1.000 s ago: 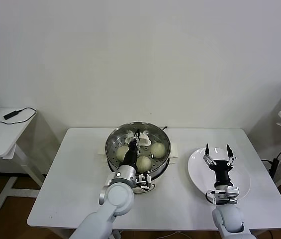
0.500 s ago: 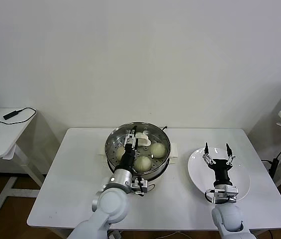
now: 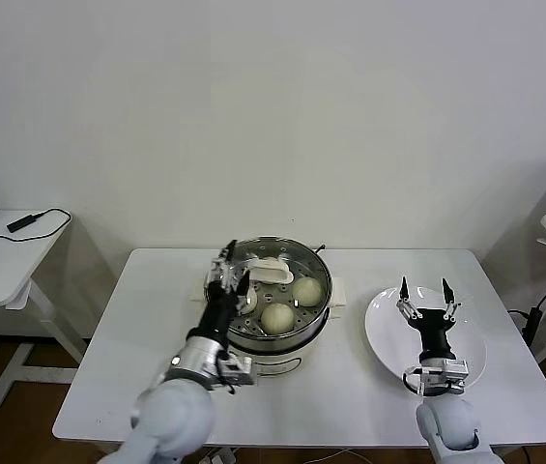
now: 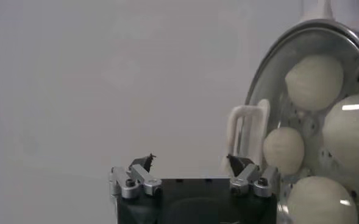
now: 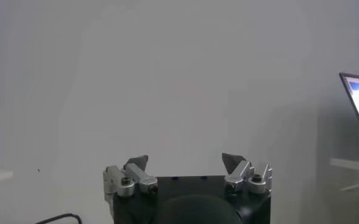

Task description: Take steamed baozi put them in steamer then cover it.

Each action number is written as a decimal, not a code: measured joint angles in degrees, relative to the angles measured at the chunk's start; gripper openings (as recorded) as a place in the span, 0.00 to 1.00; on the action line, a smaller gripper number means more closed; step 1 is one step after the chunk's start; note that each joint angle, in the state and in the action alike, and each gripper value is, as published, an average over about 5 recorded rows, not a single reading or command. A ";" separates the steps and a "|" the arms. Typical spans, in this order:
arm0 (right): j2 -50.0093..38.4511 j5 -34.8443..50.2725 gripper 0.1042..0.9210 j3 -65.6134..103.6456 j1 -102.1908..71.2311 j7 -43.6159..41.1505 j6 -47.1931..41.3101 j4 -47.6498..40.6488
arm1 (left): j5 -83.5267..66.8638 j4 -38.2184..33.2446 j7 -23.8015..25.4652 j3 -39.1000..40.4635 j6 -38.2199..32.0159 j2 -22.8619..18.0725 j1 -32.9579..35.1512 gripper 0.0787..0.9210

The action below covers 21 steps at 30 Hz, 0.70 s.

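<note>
Back comes the left gripper (image 3: 227, 268) since the earlier frame: it was down over the lid handle (image 3: 269, 270) at the middle of the steamer (image 3: 268, 288), and now it sits at the pot's left rim, centre of the head view, jaws spread wide with nothing between them. The right gripper (image 3: 424, 293) has barely shifted; it hovers over the plate (image 3: 386, 329) at lower right, jaws equally spread and empty.

On the table (image 3: 137, 358), the steamer holds the baozi (image 3: 275, 316), with the glass lid (image 3: 287, 253) lying over the pot and its white handle just beside the left fingertips. In the left wrist view the buns (image 4: 314, 81) show through the glass, four of them, the handle (image 4: 247, 134) standing near the right finger (image 4: 241, 165). The plate looks bare, so my call is that loading is done and covering is all but finished.

To do this step well: lift the left arm straight up and away from the rim, keep the jaws wide so neither tip catches the handle, and check that the lid sits level all round before parking. A sideways swipe could drag the lid askew.

Brands, labels, writing: none readable on the pot, its white base, lid or plate. The screen at the right edge of the right wrist view is too faint to read.
</note>
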 measured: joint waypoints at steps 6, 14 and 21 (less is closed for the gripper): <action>-0.95 2.94 0.88 0.44 -1.29 -0.87 -1.78 1.40 | -17.55 0.29 -5.04 -7.54 -3.05 0.40 1.64 0.88; -1.75 5.93 0.88 1.48 -3.59 -2.86 -2.50 2.74 | -42.14 6.13 -8.36 -16.62 -13.17 -0.27 3.13 0.88; -1.83 7.29 0.88 1.90 -5.77 -4.23 -2.34 3.73 | -55.62 11.36 -8.94 -21.45 -21.97 -1.40 4.61 0.88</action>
